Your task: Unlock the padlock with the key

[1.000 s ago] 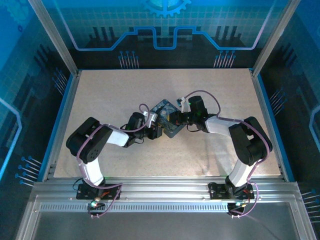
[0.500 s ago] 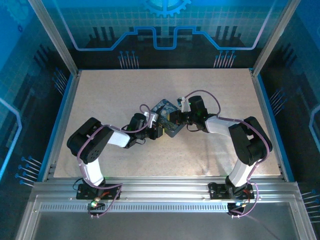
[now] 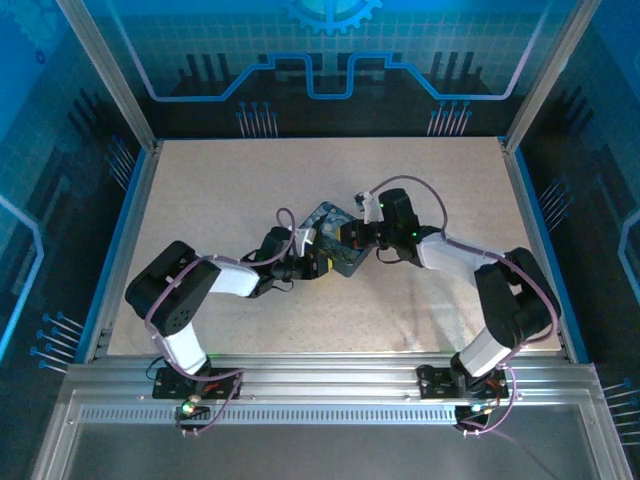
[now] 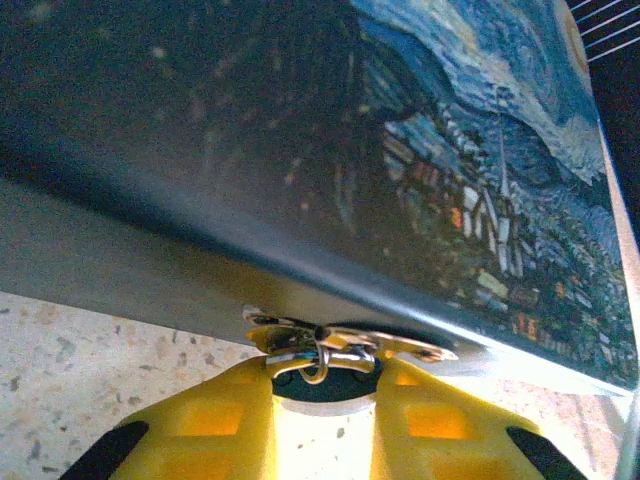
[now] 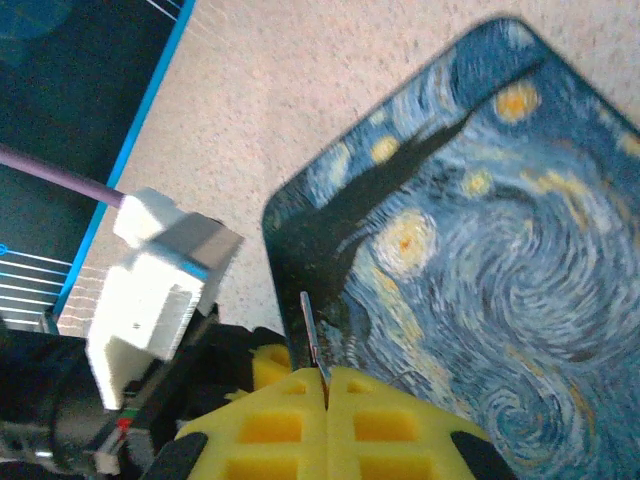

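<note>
Padlock [image 4: 320, 350] at tin [image 5: 470, 250] edge is clamped by left gripper [image 4: 322, 380] for steadying. Key [image 5: 311, 335] is pinched in closed right gripper [image 5: 326, 380], tip protruding over tin, likely for insertion.

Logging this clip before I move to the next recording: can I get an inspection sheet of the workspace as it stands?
surface: speckled beige tabletop, flat, no spills seen.
job's things: padlock, small and silvery, at the lower edge of the starry-night tin; key, a thin sliver poking out over the tin's lid.
clutter: nothing seen.
grippers: left pincer has its fingers either side of the padlock, grip unclear; right pincer is shut on the key.
cables: purple cable loops over the right arm, another over the left; no snag seen.
surroundings: aluminium frame at the near edge, blue-lit panels behind.
</note>
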Controlling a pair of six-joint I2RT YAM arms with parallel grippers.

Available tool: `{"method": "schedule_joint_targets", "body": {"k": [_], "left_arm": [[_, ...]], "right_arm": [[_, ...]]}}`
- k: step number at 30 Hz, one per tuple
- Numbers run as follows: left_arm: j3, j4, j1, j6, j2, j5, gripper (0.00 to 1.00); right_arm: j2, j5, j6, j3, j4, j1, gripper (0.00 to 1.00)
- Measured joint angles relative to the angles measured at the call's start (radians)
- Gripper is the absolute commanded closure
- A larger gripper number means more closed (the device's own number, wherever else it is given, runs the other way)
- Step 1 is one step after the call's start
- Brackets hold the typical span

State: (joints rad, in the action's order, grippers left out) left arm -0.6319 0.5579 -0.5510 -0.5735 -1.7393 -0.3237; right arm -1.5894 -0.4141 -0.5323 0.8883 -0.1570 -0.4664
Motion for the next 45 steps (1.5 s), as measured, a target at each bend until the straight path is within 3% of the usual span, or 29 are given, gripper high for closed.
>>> {"method": "schedule_joint_targets", "body": {"k": [18, 32, 45], "left_arm": [[0.000, -0.106, 0.000, -0.154, 0.063, -0.037, 0.77], [-0.017, -0.184, 0.000, -0.218, 0.080, -0.060, 0.77], [-0.033, -0.203, 0.000, -0.267, 0.095, -0.076, 0.77]], "right_arm": [[0.301, 0.096, 0.179, -0.328, -0.060, -0.138, 1.00], [0.225, 0.069, 0.235, -0.450, -0.264, -0.158, 1.00], [0.166, 0.134, 0.270, -0.486, -0.309, -0.200, 1.00]]}}
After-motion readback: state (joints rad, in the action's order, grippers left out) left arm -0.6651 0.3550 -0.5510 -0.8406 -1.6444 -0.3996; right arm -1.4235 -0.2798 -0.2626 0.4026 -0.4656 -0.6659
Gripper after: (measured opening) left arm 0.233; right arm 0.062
